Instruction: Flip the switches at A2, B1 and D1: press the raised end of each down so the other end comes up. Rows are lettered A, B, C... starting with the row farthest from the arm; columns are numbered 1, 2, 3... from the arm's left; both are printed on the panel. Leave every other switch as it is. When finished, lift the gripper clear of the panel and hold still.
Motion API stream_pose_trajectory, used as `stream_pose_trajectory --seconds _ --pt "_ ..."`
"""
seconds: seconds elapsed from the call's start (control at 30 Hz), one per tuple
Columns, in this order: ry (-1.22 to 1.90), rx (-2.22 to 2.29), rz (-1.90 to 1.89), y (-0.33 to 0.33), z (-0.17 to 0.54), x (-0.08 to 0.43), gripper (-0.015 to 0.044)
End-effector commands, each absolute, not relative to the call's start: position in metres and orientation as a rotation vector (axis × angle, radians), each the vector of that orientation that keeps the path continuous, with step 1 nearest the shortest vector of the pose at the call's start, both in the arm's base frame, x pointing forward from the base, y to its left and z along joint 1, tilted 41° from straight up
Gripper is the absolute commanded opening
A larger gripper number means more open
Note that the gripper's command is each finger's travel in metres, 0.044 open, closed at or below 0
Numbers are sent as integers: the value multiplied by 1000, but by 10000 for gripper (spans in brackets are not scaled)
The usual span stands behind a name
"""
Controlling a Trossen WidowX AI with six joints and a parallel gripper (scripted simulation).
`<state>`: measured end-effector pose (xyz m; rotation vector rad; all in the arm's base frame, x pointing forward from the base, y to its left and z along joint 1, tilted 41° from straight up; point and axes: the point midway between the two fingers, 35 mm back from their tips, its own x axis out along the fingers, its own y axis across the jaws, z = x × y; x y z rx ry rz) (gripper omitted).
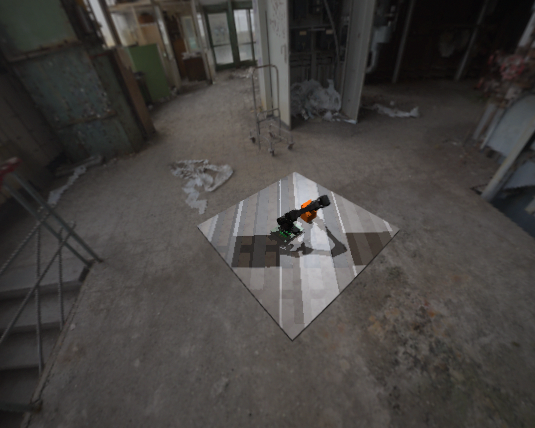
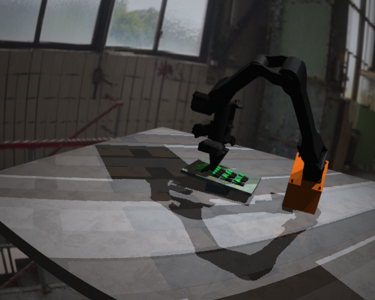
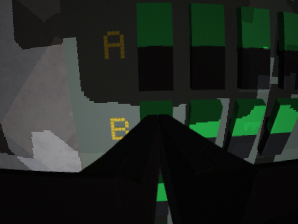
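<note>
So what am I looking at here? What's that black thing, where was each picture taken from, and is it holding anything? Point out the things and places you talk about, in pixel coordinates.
The black machine is a single jointed arm on an orange base (image 1: 307,212) (image 2: 302,198). Its hand, the gripper (image 2: 213,169) (image 3: 157,125), is shut and holds nothing; its tip is down at the switch panel (image 2: 251,186) (image 3: 90,142), around row B. That panel lies on the table (image 1: 292,320) (image 2: 92,242) and carries green-and-black switches. One picture looks down from high above, one from beside the table, and the last from the arm's wrist, past its fingers.
</note>
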<state>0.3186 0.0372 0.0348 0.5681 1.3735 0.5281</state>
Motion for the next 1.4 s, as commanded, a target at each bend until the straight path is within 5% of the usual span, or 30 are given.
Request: stream_pose_trajectory --seconds 0.0,1.37 --pt "1374 573 528 38 35 319 0" --pt "1374 574 528 41 31 319 0"
